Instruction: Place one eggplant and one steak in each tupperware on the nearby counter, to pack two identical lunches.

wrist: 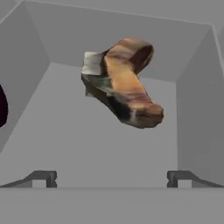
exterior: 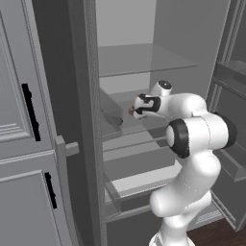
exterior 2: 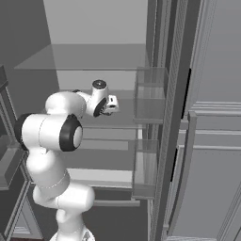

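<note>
Here, the gripper (wrist: 112, 179) faces a steak (wrist: 122, 83) inside the fridge.
Jaws spread wide, pinching nothing; an eggplant (wrist: 2, 107) sits at the left edge.

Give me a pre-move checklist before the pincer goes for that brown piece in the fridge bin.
1. Pincer open: ok, both fingertips stand wide apart.
2. Target in sight: ok, the brown streaked piece lies ahead between the tips, on the grey bin floor.
3. Target is a steak: cannot tell, its colour is brown-orange with a pale end, and the shape is lumpy.
4. Nothing held already: ok, the space between the tips is bare.
5. Neighbouring dark purple lump clear of the path: ok, it sits at the far left edge.
6. Side room in the bin: cannot tell.
</note>
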Robot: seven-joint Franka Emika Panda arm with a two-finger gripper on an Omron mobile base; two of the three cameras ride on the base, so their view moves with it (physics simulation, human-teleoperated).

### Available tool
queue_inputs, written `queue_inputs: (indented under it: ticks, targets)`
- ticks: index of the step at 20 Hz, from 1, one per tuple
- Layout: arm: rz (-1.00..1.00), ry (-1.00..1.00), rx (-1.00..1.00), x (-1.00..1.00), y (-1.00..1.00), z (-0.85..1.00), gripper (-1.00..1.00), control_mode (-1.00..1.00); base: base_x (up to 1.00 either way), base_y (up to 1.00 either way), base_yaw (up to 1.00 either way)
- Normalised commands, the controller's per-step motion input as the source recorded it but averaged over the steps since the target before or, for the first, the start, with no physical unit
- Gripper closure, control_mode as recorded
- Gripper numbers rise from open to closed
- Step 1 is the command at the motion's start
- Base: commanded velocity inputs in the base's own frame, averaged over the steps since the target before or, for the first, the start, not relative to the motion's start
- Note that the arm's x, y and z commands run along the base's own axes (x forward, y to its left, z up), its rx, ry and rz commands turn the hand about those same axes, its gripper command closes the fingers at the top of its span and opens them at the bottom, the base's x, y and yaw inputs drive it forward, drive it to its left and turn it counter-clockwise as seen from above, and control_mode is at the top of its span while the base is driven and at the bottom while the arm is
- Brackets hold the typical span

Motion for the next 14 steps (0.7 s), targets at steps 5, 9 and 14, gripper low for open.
queue_inputs:
  ticks: [5, 9, 14]
  targets:
    - [0.00, 0.00, 0.00, 0.56, 0.00, -0.11, -1.00, -1.00, 0.00, 0.00, 0.00]
    - [0.00, 0.00, -0.01, 0.54, 0.01, -0.14, -1.00, -1.00, 0.00, 0.00, 0.00]
    - [0.00, 0.00, -0.03, 0.55, 0.04, -0.23, -1.00, -1.00, 0.00, 0.00, 0.00]
